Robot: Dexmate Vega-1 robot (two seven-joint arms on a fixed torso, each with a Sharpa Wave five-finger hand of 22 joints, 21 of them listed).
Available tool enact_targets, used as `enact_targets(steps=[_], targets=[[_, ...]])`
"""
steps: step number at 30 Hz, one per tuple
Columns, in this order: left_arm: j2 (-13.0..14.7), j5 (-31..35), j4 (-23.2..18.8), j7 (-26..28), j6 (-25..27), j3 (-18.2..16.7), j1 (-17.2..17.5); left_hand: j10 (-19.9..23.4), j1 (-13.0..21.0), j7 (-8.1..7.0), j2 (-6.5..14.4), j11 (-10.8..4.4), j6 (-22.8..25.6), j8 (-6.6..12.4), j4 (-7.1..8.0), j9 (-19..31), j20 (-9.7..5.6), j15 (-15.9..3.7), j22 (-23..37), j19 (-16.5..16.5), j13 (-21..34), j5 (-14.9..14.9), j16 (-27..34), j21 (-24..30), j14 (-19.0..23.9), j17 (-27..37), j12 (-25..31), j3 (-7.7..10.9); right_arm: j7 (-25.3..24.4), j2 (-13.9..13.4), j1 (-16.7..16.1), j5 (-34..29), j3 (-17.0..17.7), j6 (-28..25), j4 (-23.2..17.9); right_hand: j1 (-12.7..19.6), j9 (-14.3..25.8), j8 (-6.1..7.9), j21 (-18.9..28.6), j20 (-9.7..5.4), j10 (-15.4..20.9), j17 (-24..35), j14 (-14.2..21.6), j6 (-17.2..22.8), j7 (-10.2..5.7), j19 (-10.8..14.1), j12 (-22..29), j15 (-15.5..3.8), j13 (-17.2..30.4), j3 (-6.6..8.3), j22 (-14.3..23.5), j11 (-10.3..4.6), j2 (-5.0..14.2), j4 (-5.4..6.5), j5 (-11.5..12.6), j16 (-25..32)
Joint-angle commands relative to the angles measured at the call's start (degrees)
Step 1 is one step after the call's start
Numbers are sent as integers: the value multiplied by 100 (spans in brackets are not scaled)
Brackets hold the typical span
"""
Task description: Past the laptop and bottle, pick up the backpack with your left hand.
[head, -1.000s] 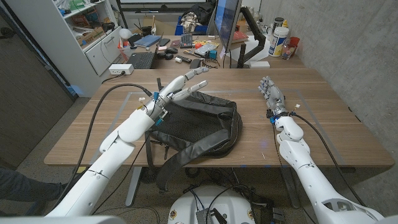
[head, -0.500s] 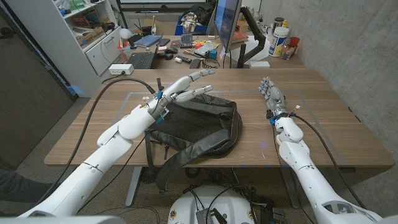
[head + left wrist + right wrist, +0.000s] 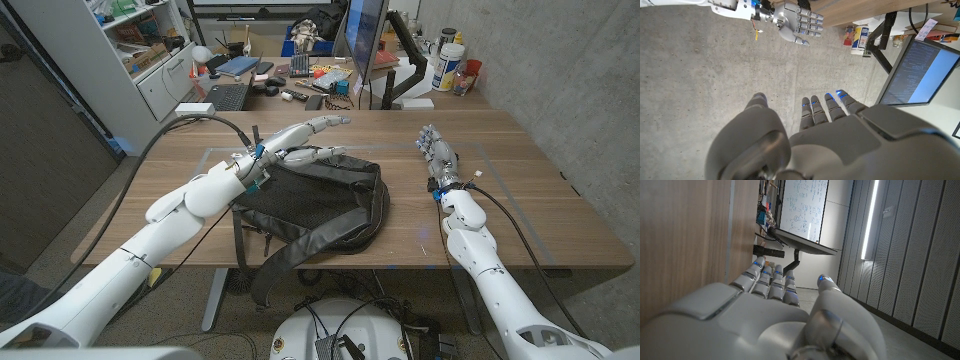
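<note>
A black backpack (image 3: 318, 203) lies flat in the middle of the wooden table (image 3: 520, 195), its straps trailing over the near edge. My left hand (image 3: 297, 143) hovers over the backpack's far left corner, fingers stretched out and apart, holding nothing. The left wrist view shows this same hand (image 3: 812, 132) from behind with its fingers straight. My right hand (image 3: 438, 153) is held above the table to the right of the backpack, fingers extended, empty; it is also seen in the left wrist view (image 3: 796, 21) and in its own wrist view (image 3: 765, 312).
Behind the table a desk holds a laptop (image 3: 228, 96), a monitor (image 3: 362, 38) on an arm, white bottles (image 3: 449, 66) and small clutter. A white shelf unit (image 3: 140, 55) stands at the back left. A concrete wall runs along the right.
My left arm has reached further forward and to the right, carrying the open hand over the backpack's far edge. The right hand and the backpack have stayed put.
</note>
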Motion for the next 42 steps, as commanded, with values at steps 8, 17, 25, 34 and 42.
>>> enact_targets(steps=[8, 17, 25, 34, 42], targets=[[858, 614, -466, 362, 263, 129, -71, -125, 432, -50, 12, -100, -299, -51, -268, 43, 119, -72, 28, -63, 35, 50, -14, -10, -58, 21, -53, 138, -56, 70, 26, -53, -79, -31, -68, 40, 15, 2, -24, 46, 57, 26, 91, 58, 16, 15, 30, -2, 25, 42, 21, 14, 26, -12, 23, -5], [1252, 947, -719, 404, 434, 376, -334, -257, 771, -147, 12, -147, -419, -35, -489, 52, 186, -38, 28, -58, 50, 53, -24, -10, -141, 27, -83, 252, 4, 103, 108, -38, -118, -9, 5, 43, 15, 6, -26, 49, 74, 25, 105, 74, 11, 15, 33, -11, 25, 48, 22, 15, 27, -15, 24, -6], [1535, 1110, -850, 382, 540, 699, -683, -360, 1069, -412, -46, -169, -445, 2, -696, 59, 430, -18, 31, -6, 65, 65, -19, 7, -211, 39, -88, 329, -26, 101, 73, -39, -108, -25, -31, 45, 15, 5, -30, 53, 78, 25, 116, 81, 8, 10, 31, -9, 25, 53, 22, 8, 27, -17, 25, -7], [1819, 1223, -998, 201, 704, 1102, -1130, -453, 1219, -525, -69, -197, -547, -8, -791, 64, 641, 0, 36, 68, 75, 76, -11, 32, -249, 49, -93, 371, -94, 109, 10, -27, -64, -21, -100, 45, 16, 7, -33, 58, 89, 25, 125, 93, 1, 6, 32, -2, 25, 55, 22, 5, 23, -19, 25, -8], [1954, 1306, -1109, -16, 854, 1486, -1547, -551, 1354, -587, -89, -230, -998, -123, -864, 74, 667, -3, 41, 125, 85, 85, 10, 46, -243, 60, -95, 409, -96, 148, 19, 19, -46, -3, -78, 43, 16, 8, -35, 62, 95, 26, 130, 103, -5, 5, 32, -5, 25, 58, 23, 4, 24, -18, 26, -9]])
